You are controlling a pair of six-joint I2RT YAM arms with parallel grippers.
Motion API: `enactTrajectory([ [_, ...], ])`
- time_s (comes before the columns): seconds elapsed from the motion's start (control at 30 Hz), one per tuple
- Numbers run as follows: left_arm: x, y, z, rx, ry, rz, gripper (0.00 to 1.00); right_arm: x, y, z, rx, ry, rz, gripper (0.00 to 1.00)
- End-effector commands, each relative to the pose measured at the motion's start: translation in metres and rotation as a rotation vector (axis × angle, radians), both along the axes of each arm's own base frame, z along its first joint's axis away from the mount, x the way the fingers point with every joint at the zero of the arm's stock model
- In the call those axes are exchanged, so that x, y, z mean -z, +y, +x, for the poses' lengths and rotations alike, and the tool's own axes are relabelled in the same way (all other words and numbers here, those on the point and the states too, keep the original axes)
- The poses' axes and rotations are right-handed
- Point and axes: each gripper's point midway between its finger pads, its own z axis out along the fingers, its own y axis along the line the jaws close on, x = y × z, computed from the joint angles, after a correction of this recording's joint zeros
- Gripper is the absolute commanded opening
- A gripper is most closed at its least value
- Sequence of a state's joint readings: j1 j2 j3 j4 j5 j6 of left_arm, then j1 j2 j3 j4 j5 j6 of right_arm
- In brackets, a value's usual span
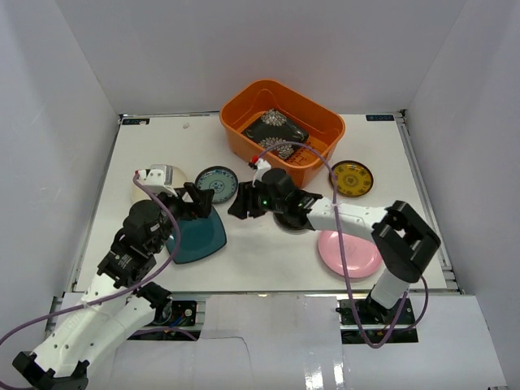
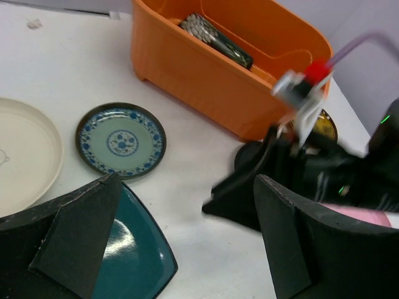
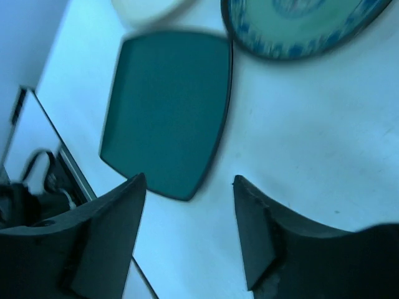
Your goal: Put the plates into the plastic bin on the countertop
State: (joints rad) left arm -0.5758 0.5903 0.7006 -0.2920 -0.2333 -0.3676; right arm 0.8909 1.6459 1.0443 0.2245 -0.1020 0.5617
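**Fingers.** The left fingers (image 2: 75,240) are spread wide with nothing between them. They hang above the upper edge of the teal square plate (image 2: 134,261). The right fingers (image 3: 109,243) are parted and empty. They sit at the centre of the top view, pointing toward the frame's left over bare counter (image 1: 154,146). The two sets of fingers are near each other but apart.

**Plates near the fingers.** The teal square plate lies flat on the counter, lower left of centre. Just above it is the small teal-patterned round plate (image 1: 217,184), also flat. The cream plate (image 1: 166,177) is to the left of that one and is partly covered by the left arm.

**Plastic bin.** The orange plastic bin (image 1: 244,145) stands at the upper centre of the counter. The dark floral square plate (image 1: 276,130) is inside it. Whether that plate lies flat or leans cannot be told.

**Outer plates.** The yellow-patterned round plate (image 1: 352,179) lies on the counter just right of the bin's lower right corner. The pink plate (image 1: 349,253) lies at lower right, close to the right arm's elbow.
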Motion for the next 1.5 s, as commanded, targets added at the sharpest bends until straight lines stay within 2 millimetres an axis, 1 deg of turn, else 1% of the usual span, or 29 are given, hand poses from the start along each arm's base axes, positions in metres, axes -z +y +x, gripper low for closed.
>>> enactTrajectory([
  [0.0, -0.023, 0.021, 0.000, -0.097, -0.058, -0.037, 0.98, 0.006, 0.027, -0.027, -0.131, 0.095, 0.124, 0.66],
  [0.03, -0.024, 0.023, 0.000, -0.100, -0.062, -0.038, 0.98, 0.012, 0.032, -0.031, -0.141, 0.111, 0.129, 0.72],
  [0.07, -0.024, 0.021, 0.000, -0.090, -0.064, -0.042, 0.98, 0.028, 0.036, -0.036, -0.136, 0.165, 0.123, 0.73],
  [0.1, -0.023, 0.021, 0.000, -0.085, -0.061, -0.040, 0.98, 0.033, 0.039, -0.040, -0.145, 0.196, 0.134, 0.73],
  [0.13, -0.022, 0.020, 0.000, -0.084, -0.058, -0.040, 0.98, 0.046, 0.041, -0.043, -0.142, 0.232, 0.134, 0.72],
  [0.23, -0.022, 0.019, 0.000, -0.073, -0.058, -0.038, 0.98, 0.063, 0.045, -0.048, -0.107, 0.313, 0.172, 0.66],
  [0.27, -0.023, 0.019, 0.000, -0.073, -0.060, -0.039, 0.98, 0.073, 0.047, -0.049, -0.100, 0.324, 0.183, 0.65],
  [0.3, -0.022, 0.019, -0.001, -0.070, -0.058, -0.042, 0.98, 0.078, 0.048, -0.047, -0.064, 0.355, 0.192, 0.62],
  [0.33, -0.023, 0.019, -0.001, -0.069, -0.060, -0.043, 0.98, 0.092, 0.048, -0.045, -0.042, 0.376, 0.179, 0.55],
  [0.4, -0.022, 0.017, -0.001, -0.058, -0.056, -0.042, 0.98, 0.098, 0.053, -0.040, 0.002, 0.409, 0.202, 0.51],
  [0.43, -0.023, 0.017, -0.001, -0.058, -0.059, -0.043, 0.98, 0.109, 0.056, -0.041, 0.008, 0.431, 0.201, 0.49],
  [0.5, -0.022, 0.018, -0.001, -0.062, -0.059, -0.038, 0.98, 0.109, 0.063, -0.042, 0.004, 0.459, 0.237, 0.47],
  [0.53, -0.023, 0.018, -0.002, -0.062, -0.063, -0.041, 0.98, 0.118, 0.064, -0.044, 0.008, 0.476, 0.228, 0.46],
  [0.6, -0.024, 0.019, -0.003, -0.062, -0.067, -0.043, 0.98, 0.121, 0.068, -0.047, 0.002, 0.491, 0.231, 0.45],
  [0.7, -0.026, 0.020, -0.004, -0.064, -0.072, -0.047, 0.98, 0.127, 0.066, -0.049, 0.012, 0.518, 0.236, 0.35],
  [0.73, -0.026, 0.020, -0.004, -0.064, -0.072, -0.048, 0.98, 0.128, 0.063, -0.051, 0.017, 0.529, 0.240, 0.19],
  [0.8, -0.025, 0.020, -0.003, -0.067, -0.070, -0.050, 0.98, 0.126, 0.060, -0.055, 0.015, 0.539, 0.249, 0.08],
  [0.9, -0.025, 0.021, -0.003, -0.073, -0.070, -0.051, 0.98, 0.106, 0.045, -0.065, 0.001, 0.524, 0.287, 0.08],
  [0.93, -0.024, 0.021, -0.003, -0.076, -0.068, -0.051, 0.98, 0.087, 0.037, -0.070, -0.012, 0.506, 0.316, 0.08],
  [1.0, -0.026, 0.024, -0.003, -0.090, -0.072, -0.052, 0.98, 0.061, 0.028, -0.072, -0.042, 0.486, 0.359, 0.08],
  [1.03, -0.025, 0.024, -0.003, -0.093, -0.068, -0.050, 0.98, 0.030, 0.024, -0.071, -0.066, 0.454, 0.412, 0.08],
  [1.1, -0.026, 0.029, -0.002, -0.123, -0.069, -0.055, 0.98, -0.001, 0.011, -0.063, -0.091, 0.441, 0.473, 0.08],
  [1.13, -0.027, 0.031, -0.002, -0.135, -0.070, -0.056, 0.98, -0.031, 0.000, -0.051, -0.088, 0.393, 0.530, 0.08],
  [1.2, -0.028, 0.041, -0.001, -0.186, -0.069, -0.061, 0.98, -0.077, -0.011, -0.041, -0.101, 0.315, 0.585, 0.08],
  [1.23, -0.030, 0.044, -0.002, -0.202, -0.075, -0.069, 0.98, -0.090, -0.019, -0.027, -0.076, 0.278, 0.591, 0.08],
  [1.3, -0.031, 0.048, -0.002, -0.227, -0.081, -0.077, 0.98, -0.119, -0.025, -0.009, -0.050, 0.174, 0.567, 0.08],
  [1.37, -0.030, 0.048, -0.001, -0.229, -0.076, -0.080, 0.98, -0.156, -0.043, 0.016, 0.017, 0.078, 0.582, 0.08],
  [1.4, -0.028, 0.047, 0.000, -0.229, -0.071, -0.076, 0.98, -0.163, -0.051, 0.027, 0.042, 0.048, 0.590, 0.08],
  [1.47, -0.024, 0.045, 0.003, -0.230, -0.057, -0.069, 0.98, -0.171, -0.080, 0.068, 0.180, -0.011, 0.582, 0.08],
])
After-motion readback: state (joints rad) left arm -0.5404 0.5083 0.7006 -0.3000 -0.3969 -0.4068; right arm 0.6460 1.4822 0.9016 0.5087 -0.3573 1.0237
